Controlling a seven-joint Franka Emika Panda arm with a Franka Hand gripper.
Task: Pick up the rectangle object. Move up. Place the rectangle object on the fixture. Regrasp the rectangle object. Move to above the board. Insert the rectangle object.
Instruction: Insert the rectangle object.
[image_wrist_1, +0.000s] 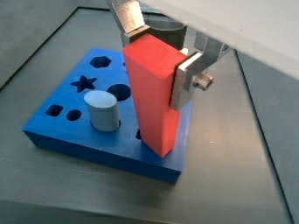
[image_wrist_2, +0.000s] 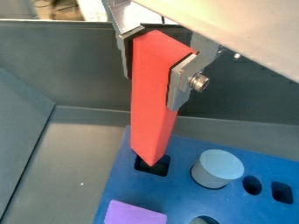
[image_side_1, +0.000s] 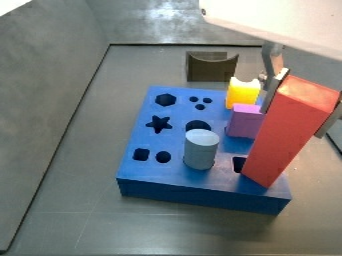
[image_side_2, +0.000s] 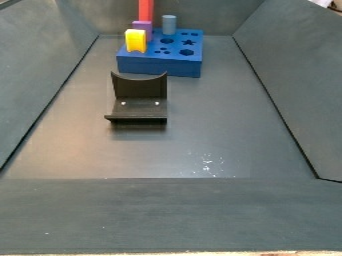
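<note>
My gripper is shut on the upper end of the rectangle object, a long red-orange block, and holds it nearly upright. It shows the same way in a wrist view. The block's lower end sits at a square hole in the blue board, with a dark gap around it. In a side view the block stands at the board's near right corner. The dark fixture stands apart, beyond the board, also in a side view.
A grey-blue cylinder, a pink-purple cube and a yellow block stand in the board, close to the red block. Hexagon, star and round holes are open. Dark bin walls surround the floor.
</note>
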